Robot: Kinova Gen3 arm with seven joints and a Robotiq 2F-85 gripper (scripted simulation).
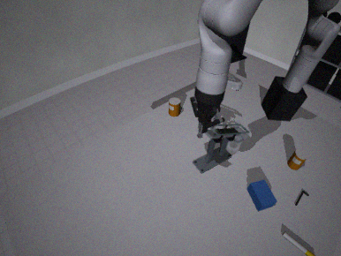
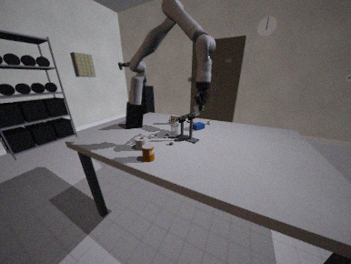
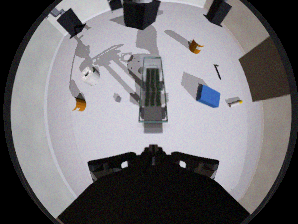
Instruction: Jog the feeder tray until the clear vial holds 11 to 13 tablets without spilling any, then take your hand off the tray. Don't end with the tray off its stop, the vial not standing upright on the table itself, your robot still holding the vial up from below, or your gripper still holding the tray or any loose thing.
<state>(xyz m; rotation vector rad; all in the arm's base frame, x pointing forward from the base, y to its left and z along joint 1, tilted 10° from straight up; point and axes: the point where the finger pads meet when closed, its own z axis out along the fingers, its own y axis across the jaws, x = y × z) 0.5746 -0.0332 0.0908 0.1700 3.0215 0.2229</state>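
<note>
The grey feeder tray [image 1: 227,129] [image 2: 185,117] [image 3: 153,90] sits on a post with a flat base [image 1: 208,162] near the middle of the table. The clear vial [image 1: 235,145] [image 2: 174,129] stands at the tray's far end, partly hidden by it; I cannot make out the tablets inside. My gripper [image 1: 201,131] [image 2: 198,109] [image 3: 153,149] is open with nothing between its fingers. It hovers at the tray's near end, pointing down; I cannot tell whether it touches the tray.
An orange bottle [image 1: 175,107] [image 2: 147,153] stands left of the tray and another [image 1: 296,161] stands to the right. A white jar [image 1: 235,84] [image 2: 140,142], a blue box [image 1: 261,195] [image 3: 209,96], a hex key [image 1: 301,197], a pen [image 1: 298,244] and the arm's base [image 1: 280,99] are around.
</note>
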